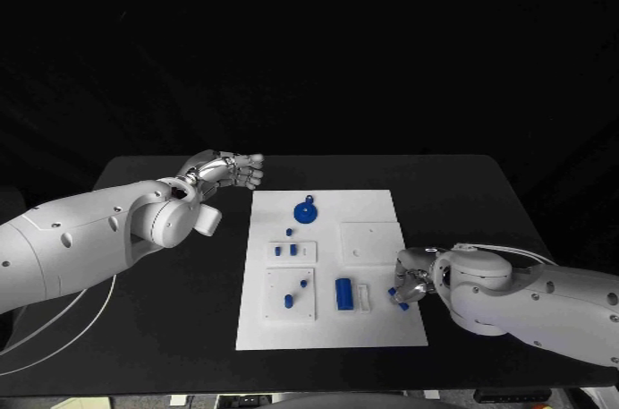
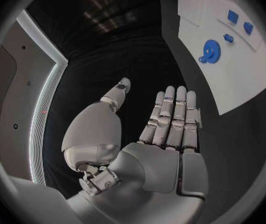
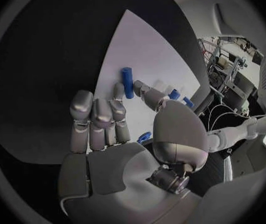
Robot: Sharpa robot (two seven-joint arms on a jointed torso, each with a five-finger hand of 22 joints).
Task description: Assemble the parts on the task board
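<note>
The white task board [image 1: 374, 324] lies in the middle of the table. A blue gear [image 1: 304, 214] sits at its far end, with small blue parts [image 1: 292, 248] just nearer. A blue cylinder [image 1: 344, 293] lies toward the near end. My right hand [image 1: 413, 279] hovers over the board's right edge, fingers bent toward the thumb, holding a small blue piece. The small blue piece [image 1: 402, 305] is held between its thumb and finger. In the right wrist view the thumb [image 3: 147, 93] presses on the held piece. My left hand [image 1: 226, 170] is raised off the board's far left corner, flat and empty [image 2: 170, 129].
Two blue pegs [image 1: 304, 284] stand in a white block on the board's near left. The left wrist view shows the gear [image 2: 209, 51] and small parts [image 2: 232, 16] on the board [image 2: 245, 79]. Black table surrounds the board on every side.
</note>
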